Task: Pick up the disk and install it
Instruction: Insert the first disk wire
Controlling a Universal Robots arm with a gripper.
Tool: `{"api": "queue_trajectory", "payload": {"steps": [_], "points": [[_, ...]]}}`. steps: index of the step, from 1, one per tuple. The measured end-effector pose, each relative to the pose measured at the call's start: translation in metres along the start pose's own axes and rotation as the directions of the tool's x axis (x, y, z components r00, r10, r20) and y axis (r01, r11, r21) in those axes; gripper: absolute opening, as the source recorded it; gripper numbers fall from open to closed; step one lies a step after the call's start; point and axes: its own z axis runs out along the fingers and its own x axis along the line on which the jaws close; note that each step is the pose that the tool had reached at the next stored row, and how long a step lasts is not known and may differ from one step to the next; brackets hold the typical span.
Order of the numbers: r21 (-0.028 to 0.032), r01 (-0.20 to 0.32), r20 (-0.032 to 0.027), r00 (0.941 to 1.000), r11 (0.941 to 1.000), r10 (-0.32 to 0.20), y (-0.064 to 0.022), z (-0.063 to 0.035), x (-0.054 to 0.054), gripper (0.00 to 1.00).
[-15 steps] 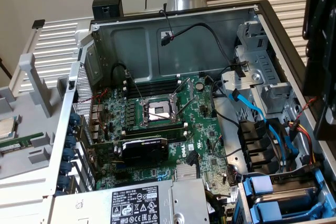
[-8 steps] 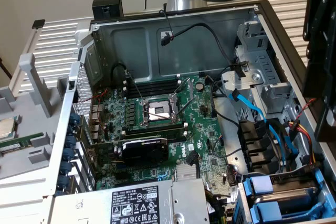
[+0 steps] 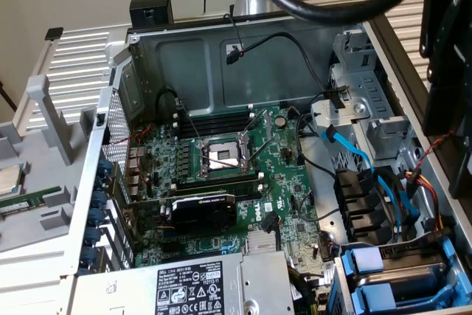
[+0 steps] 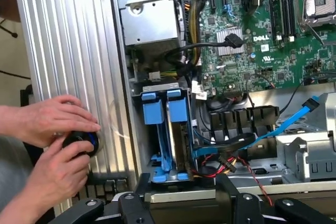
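Observation:
My gripper (image 4: 181, 200) hangs above the drive cage (image 4: 164, 129) at the corner of the open computer case. Its two dark fingers (image 4: 131, 203) stand wide apart and open, with nothing between them. Two blue-railed trays stand side by side in the cage, their blue tabs (image 4: 152, 111) facing the power supply. No label shows on either, so I cannot tell which one is the disk. In the exterior view the same blue trays (image 3: 391, 278) sit at the lower right, with the arm's dark wrist body (image 3: 446, 57) above them.
A person's two hands (image 4: 52, 145) hold a small black round part against the ribbed silver panel (image 4: 68, 51) beside the case. Blue SATA cables (image 4: 283, 121) and red and black wires (image 4: 231, 166) run close to the cage. The motherboard (image 3: 221, 175) and power supply (image 3: 192, 285) lie inside the case.

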Motion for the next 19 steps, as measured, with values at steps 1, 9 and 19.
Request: {"api": "queue_trajectory", "payload": {"steps": [1, 9, 19], "points": [[0.0018, 0.018, 0.0013, 0.9998, 0.9998, -0.018, 0.0, 0.0, 0.0, 0.61], [0.0165, 0.16, 0.0109, 0.9871, 0.987, -0.16, 0.0, 0.0003, 0.0, 0.61], [0.024, 0.227, 0.0145, 0.9737, 0.9736, -0.227, -0.0002, 0.0078, 0.0065, 0.61]]}}
